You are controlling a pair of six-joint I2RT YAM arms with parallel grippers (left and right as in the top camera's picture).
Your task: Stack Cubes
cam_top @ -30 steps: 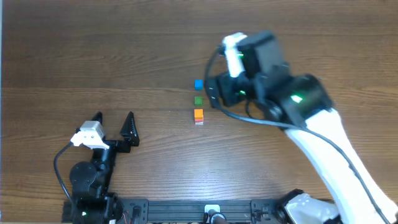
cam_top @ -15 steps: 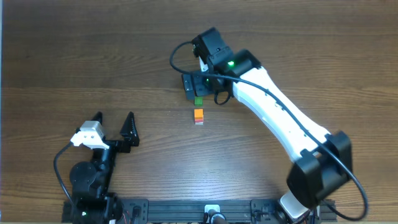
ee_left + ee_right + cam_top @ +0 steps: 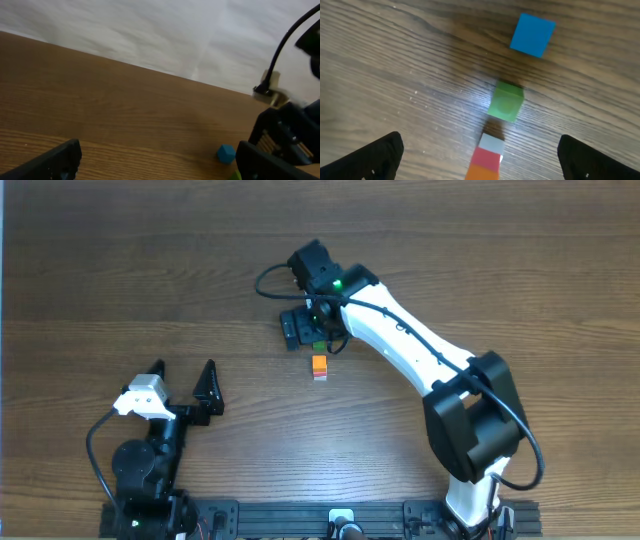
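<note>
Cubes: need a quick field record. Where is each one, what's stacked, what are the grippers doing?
stack: orange over red over white, as it looks
green cube: loose on the table, between stack and blue cube
blue cube: loose, far end of the row
right gripper: open, above green cube, holding nothing
left gripper: open, off to the side, holding nothing
left to do: green and blue not yet stacked
</note>
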